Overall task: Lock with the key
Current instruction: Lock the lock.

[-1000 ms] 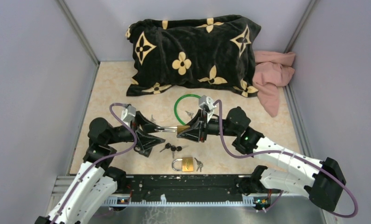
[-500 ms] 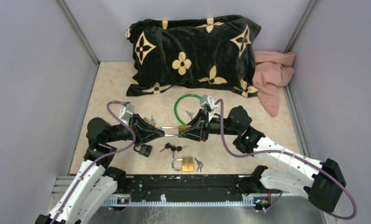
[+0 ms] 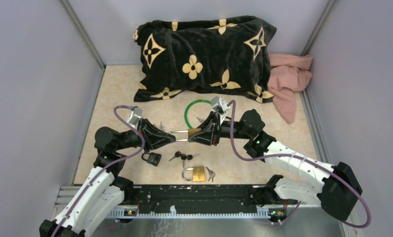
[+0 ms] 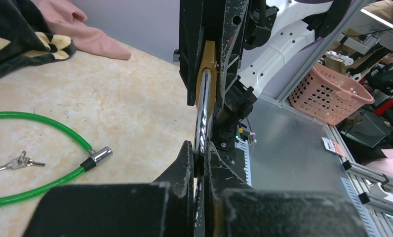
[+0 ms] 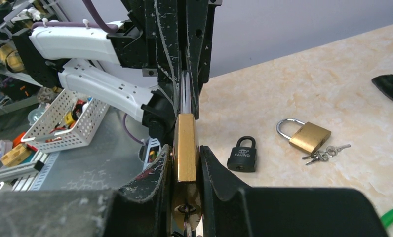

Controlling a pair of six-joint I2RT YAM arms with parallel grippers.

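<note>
A brass padlock (image 3: 194,133) hangs above the table between both arms. My right gripper (image 3: 198,134) is shut on its brass body (image 5: 185,133), and a key (image 5: 185,219) sits in the keyhole on the body's underside. The silver shackle (image 4: 202,113) points toward my left gripper (image 3: 173,136), which is shut on the shackle's loop end (image 3: 178,133). In the left wrist view the left fingertips (image 4: 187,155) pinch the shackle flat, with the brass body (image 4: 208,69) beyond them.
On the table lie a black padlock (image 3: 151,158), loose keys (image 3: 182,157), a second brass padlock (image 3: 197,173) with keys, and a green cable lock (image 3: 197,111). A black flowered pillow (image 3: 204,54) and pink cloth (image 3: 288,81) fill the back.
My left gripper went from open to shut on the shackle of the padlock. Both grippers then shifted slightly toward the back with it. The black padlock stays on the table.
</note>
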